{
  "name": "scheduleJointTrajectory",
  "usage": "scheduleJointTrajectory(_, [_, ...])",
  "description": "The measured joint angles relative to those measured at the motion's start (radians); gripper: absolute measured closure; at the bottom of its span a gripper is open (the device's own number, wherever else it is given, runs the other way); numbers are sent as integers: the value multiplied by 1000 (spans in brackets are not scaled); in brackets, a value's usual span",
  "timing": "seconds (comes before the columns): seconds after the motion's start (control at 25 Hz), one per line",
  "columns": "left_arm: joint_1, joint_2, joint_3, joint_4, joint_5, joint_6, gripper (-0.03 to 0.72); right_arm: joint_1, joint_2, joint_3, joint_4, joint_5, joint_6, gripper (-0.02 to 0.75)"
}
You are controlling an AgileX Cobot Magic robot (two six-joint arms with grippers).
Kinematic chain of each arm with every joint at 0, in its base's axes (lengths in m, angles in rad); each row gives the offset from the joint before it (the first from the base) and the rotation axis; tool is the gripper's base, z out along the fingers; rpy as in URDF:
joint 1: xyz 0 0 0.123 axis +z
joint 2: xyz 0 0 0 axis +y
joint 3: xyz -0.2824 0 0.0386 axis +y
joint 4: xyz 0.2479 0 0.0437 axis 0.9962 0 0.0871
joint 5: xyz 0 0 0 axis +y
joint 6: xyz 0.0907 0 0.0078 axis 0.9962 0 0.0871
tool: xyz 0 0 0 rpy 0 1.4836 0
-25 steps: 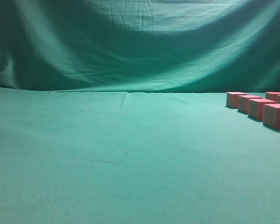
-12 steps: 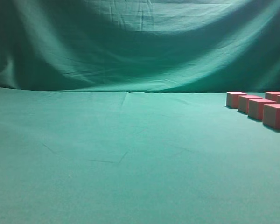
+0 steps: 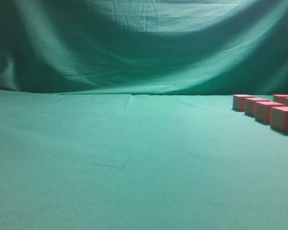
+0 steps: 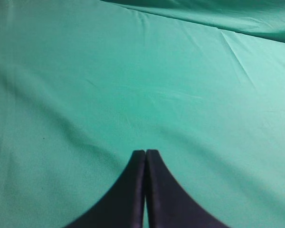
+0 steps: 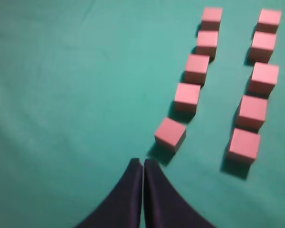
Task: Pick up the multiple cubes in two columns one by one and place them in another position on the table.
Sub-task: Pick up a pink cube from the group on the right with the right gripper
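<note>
Nothing is shifting in the exterior view compared with the earlier frames: the cubes [image 3: 269, 111] are sitting in the same spots at the far right, and no arm is entering that view. Starting at the fingers, the right gripper [image 5: 143, 164] is showing its two dark fingers pressed together, holding nothing, and hanging above the table [image 5: 61, 118] just short of the nearest cube [image 5: 170, 134] of the left column. Beyond it, ten cubes are lying in two columns of five, the left one curving slightly toward the gripper, the right one [image 5: 256, 80] running straighter and well apart from it. The left gripper [image 4: 145, 154] is likewise closed and empty, hovering over bare green cloth with no cube in its view. Judging by their plain matte faces and sharp edges, the cubes are probably light and stiff and unlikely to slip; a grip across two opposite flat sides should be holding well. Neighbours in each column are sitting close together, so closing across the free sides that face away from the column looks safer.
</note>
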Motion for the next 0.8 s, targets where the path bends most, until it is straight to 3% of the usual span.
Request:
scheduleJointTrajectory(0.28, [0, 0, 0, 0, 0, 0, 688, 12, 264, -163, -187, 188, 176, 738])
scheduleJointTrajectory(0.6, [0, 0, 0, 0, 0, 0, 688, 239, 486, -252, -439, 173, 506, 738])
scheduleJointTrajectory(0.8, [0, 0, 0, 0, 0, 0, 688, 345, 607, -265, -488, 114, 646, 738])
